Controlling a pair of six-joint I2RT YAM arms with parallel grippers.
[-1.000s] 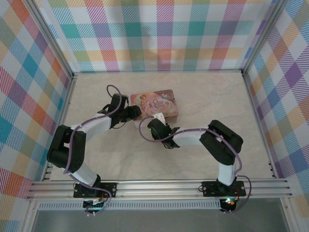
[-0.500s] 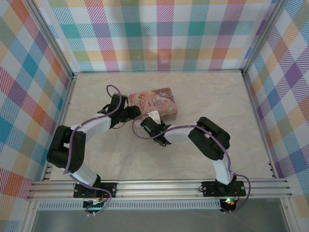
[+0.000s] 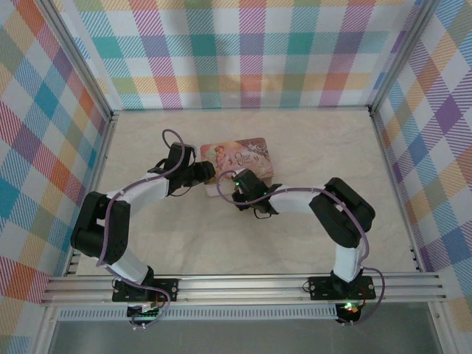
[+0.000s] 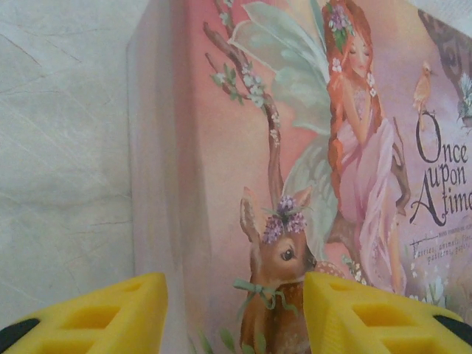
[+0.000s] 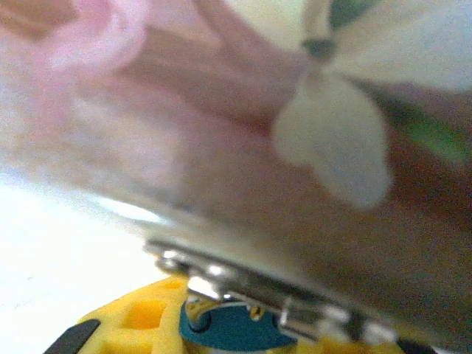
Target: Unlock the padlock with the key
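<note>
Right wrist view, jammed against the tin [image 5: 243,169]: its picture is a pink smear, nothing readable. Under the tin's rim the padlock [image 5: 228,330] peeks out, blue body half covered and clipped by the bottom edge. Silvery bits beside it are too blurred to name. The right fingers [image 5: 136,318] are cut off there too. Left wrist view: the left fingers [image 4: 96,313] are clipped by the bottom edge, and the tin's lettering is chopped at the right edge.

Two arms: left arm [image 3: 136,195] and right arm [image 3: 295,199], white links, black joint housings. Purple cable [image 3: 171,136] looped along each. Black base plates [image 3: 145,287] bolted to aluminium rail [image 3: 243,284]. Tool fingers [image 4: 110,313] yellow, with rectangular recesses.
</note>
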